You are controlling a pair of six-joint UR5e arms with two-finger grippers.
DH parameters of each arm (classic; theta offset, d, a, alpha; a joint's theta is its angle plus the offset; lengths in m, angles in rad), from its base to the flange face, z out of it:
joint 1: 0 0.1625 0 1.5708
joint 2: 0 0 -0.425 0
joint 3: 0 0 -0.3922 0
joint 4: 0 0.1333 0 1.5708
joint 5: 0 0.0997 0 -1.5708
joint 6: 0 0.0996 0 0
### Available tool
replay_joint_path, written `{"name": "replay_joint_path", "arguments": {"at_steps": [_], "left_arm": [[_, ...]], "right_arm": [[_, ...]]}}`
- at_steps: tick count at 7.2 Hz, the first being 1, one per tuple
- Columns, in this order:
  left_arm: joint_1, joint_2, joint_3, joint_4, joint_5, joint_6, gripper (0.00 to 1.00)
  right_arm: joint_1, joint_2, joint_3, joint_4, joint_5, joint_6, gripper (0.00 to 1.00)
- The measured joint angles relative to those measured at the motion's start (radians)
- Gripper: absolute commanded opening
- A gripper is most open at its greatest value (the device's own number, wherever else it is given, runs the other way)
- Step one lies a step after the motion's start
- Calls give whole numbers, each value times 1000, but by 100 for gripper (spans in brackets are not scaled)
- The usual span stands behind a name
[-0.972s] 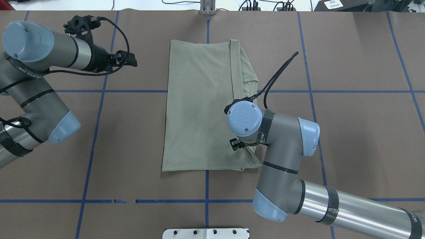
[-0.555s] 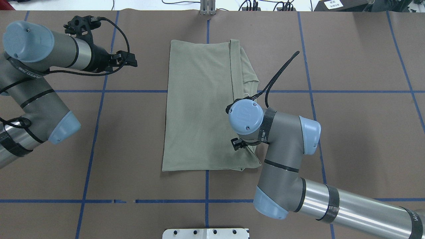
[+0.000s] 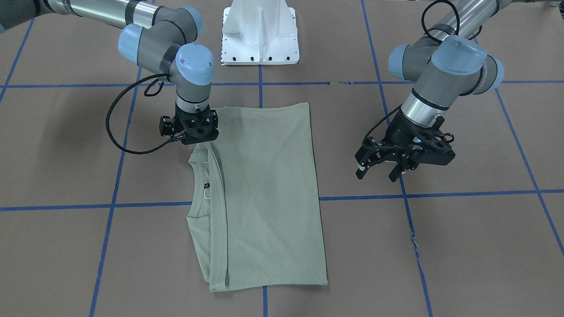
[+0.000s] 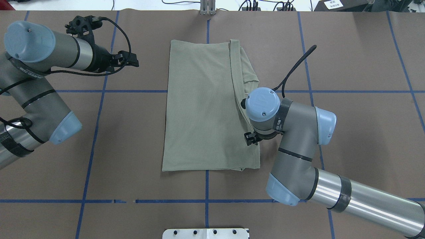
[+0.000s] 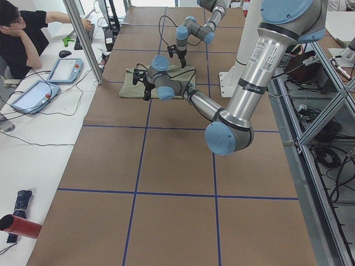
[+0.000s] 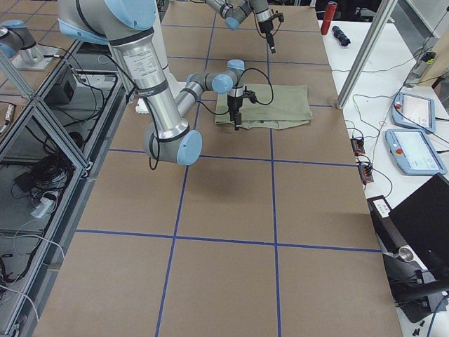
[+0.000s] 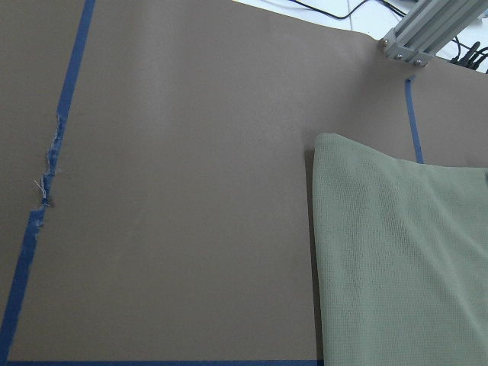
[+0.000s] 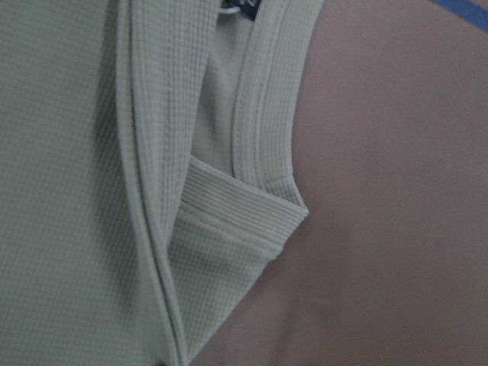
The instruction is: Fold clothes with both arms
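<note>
The sage-green shirt [image 3: 264, 189] [image 4: 199, 106] lies folded into a long rectangle mid-table, its round neck and folded sleeve along one side. My right gripper [image 3: 197, 138] points straight down at that side's near corner, just above the cloth. Its fingers are hidden, so I cannot tell whether it is open or shut. The right wrist view shows the ribbed neckline [image 8: 267, 91] and a cuff [image 8: 236, 221] up close. My left gripper [image 3: 379, 171] [image 4: 132, 61] hangs open and empty over bare table, well clear of the shirt [image 7: 396, 252].
The brown table cover carries a grid of blue tape, torn in one place [image 7: 46, 183]. The white pedestal base [image 3: 260, 35] stands at the robot's edge. An aluminium post [image 4: 207, 8] stands at the far edge. A person [image 5: 22, 33] sits at the side desk.
My right arm's wrist has swung right and toward the far side, along the shirt's neck edge. The left arm has barely moved, and the shirt's near corner by the right gripper has shifted and smoothed out.
</note>
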Motion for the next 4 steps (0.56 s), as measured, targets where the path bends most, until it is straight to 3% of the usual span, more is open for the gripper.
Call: {"name": "replay_joint_path", "arguments": {"at_steps": [4], "left_arm": [[0, -4, 2, 1, -1, 3, 100]], "right_arm": [[73, -7, 44, -5, 70, -12, 100]]}}
